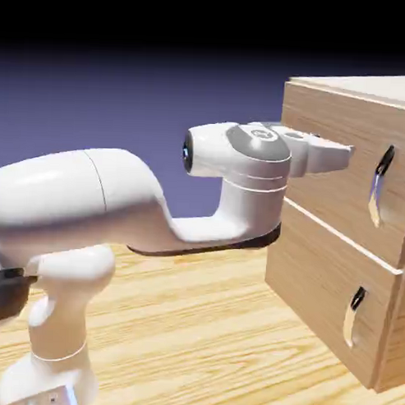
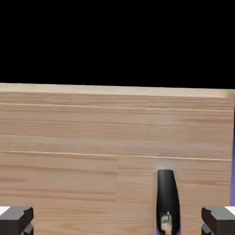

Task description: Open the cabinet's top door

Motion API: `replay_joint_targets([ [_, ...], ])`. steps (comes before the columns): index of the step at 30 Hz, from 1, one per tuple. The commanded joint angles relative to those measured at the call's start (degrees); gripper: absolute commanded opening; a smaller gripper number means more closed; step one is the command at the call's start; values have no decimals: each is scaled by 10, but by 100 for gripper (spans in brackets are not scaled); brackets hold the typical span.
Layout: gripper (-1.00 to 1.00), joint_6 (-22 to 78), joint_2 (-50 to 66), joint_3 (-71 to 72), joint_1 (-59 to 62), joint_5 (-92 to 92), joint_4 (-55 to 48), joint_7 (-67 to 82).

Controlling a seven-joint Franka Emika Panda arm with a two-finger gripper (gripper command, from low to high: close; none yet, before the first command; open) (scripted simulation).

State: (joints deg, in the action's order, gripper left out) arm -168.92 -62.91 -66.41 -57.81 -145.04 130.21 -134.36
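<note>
Now the gripper (image 1: 343,150) reaches level at the cabinet (image 1: 335,268), jaws spread wide and empty, seemingly to straddle the top door (image 1: 342,174)'s handle (image 1: 377,189) just ahead.

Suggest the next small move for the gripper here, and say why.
Probably shift the open gripper sideways to centre on the top door's handle, then ease forward. In the hand view the handle sits nearer the right fingertip than the left, and in the exterior view the fingers look short of the top door.
</note>
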Motion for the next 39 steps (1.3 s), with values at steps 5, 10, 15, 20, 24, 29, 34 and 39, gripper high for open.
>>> replay_joint_targets([
  [5,0,4,-26,-57,-49,-125,-26,-79],
  [10,0,7,-43,-95,-82,-207,-44,-131],
  [15,0,15,-32,-134,-177,-210,-125,-127],
  [20,-100,59,-13,-106,-121,-209,-63,-156],
  [24,-100,110,29,-59,-38,-210,14,-217],
  [29,-100,147,95,16,66,-209,82,-310],
  [34,-100,196,105,105,170,-151,162,-316],
  [39,-100,237,100,207,272,-79,235,-316],
])
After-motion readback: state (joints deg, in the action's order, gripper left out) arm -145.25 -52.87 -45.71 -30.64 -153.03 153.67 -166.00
